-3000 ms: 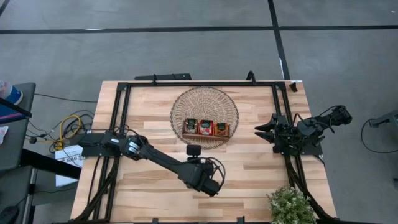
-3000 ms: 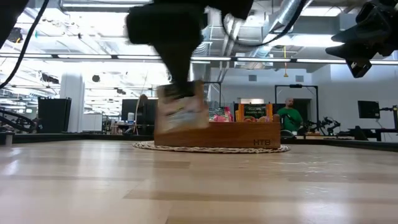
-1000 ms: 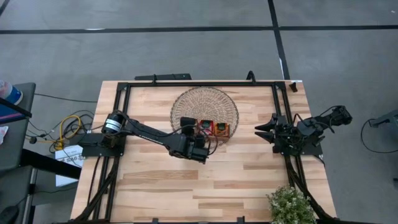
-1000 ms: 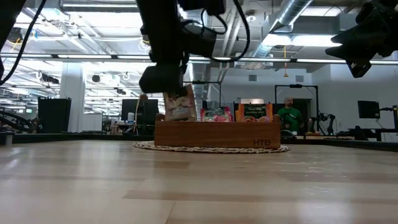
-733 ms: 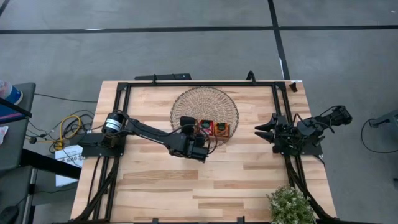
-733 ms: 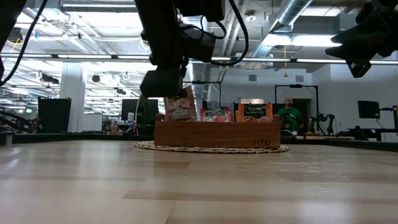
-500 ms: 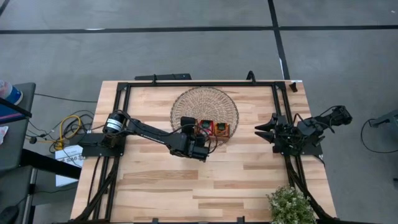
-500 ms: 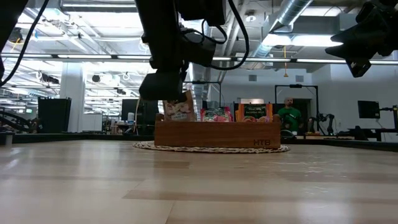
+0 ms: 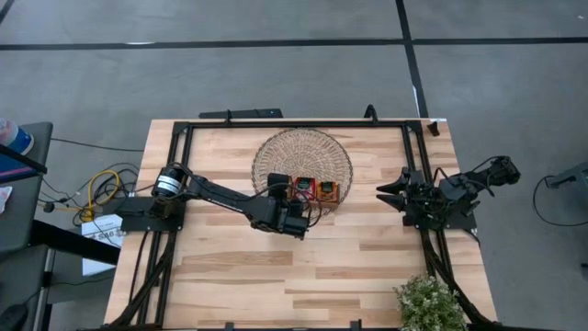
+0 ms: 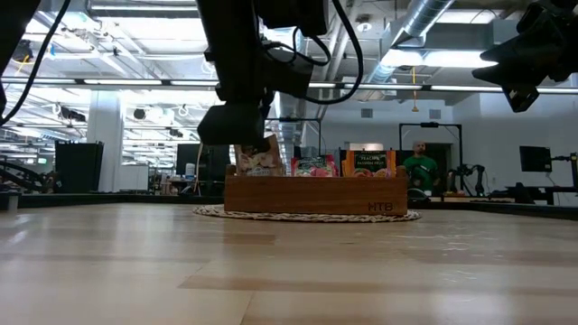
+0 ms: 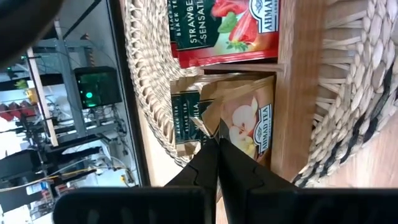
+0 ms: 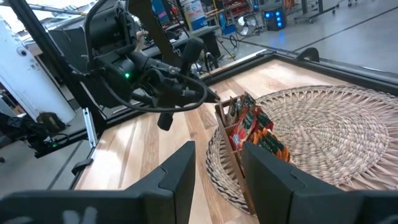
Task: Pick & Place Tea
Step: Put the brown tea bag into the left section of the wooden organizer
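Left pincer (image 11: 217,144) is clamped on a pale apple tea sachet (image 11: 245,121), lowering it into the end compartment of the wooden tray (image 10: 314,194) on the wicker basket (image 9: 335,156), beside the strawberry sachets (image 11: 224,28). Keep it upright, seat fully, then release. Right pincer (image 9: 393,192) is parked at the bench edge, fingers apart.

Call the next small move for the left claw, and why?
Probably lower a little more, then open. The left claw is shut on an apple tea sachet, which stands in the end compartment of the wooden tray beside the strawberry sachets. The low view shows its top above the tray wall.
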You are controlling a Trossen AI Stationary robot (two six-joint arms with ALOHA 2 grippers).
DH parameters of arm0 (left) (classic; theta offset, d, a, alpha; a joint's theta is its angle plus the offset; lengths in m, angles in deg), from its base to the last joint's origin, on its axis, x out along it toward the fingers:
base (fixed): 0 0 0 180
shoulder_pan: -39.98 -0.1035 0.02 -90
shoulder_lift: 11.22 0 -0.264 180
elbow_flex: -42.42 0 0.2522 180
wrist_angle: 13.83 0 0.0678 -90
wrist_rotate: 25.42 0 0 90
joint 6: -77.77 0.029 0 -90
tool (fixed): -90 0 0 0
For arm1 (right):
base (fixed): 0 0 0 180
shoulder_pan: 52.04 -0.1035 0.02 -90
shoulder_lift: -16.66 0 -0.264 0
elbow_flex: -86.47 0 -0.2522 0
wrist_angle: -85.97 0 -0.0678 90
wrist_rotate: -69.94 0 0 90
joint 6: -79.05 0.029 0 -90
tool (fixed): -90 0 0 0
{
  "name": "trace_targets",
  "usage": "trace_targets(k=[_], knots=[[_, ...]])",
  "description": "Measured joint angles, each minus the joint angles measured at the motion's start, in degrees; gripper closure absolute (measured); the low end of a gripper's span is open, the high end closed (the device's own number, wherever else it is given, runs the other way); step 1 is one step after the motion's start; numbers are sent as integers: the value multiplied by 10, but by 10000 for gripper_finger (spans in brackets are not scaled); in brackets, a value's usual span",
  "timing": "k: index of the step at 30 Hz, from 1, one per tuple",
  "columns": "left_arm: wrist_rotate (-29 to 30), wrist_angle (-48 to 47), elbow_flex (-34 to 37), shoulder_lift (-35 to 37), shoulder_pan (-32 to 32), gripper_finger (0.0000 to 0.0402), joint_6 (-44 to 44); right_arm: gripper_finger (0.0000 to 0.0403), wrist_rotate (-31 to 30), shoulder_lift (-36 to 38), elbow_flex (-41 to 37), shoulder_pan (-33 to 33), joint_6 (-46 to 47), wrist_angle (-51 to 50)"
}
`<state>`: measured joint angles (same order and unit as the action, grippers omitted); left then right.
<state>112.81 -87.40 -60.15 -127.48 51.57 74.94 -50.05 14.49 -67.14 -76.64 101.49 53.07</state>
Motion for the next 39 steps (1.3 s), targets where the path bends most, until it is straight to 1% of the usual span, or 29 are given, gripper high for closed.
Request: trace_targets(k=[2,5,15,22,32,35,39], knots=[[-4,0,0,0,0,402,1,280,0,0,0,0,0,0],[-26,6,0,0,0,402,2,280,0,0,0,0,0,0],[-48,20,0,0,-16,402,11,280,0,0,0,0,0,1],[-88,25,0,0,-23,402,22,280,0,0,0,0,0,3],[-99,55,0,0,-23,401,48,280,0,0,0,0,0,4],[-105,58,0,0,-26,391,53,280,0,0,0,0,0,4],[-104,57,0,0,-26,366,56,280,0,0,0,0,0,4]])
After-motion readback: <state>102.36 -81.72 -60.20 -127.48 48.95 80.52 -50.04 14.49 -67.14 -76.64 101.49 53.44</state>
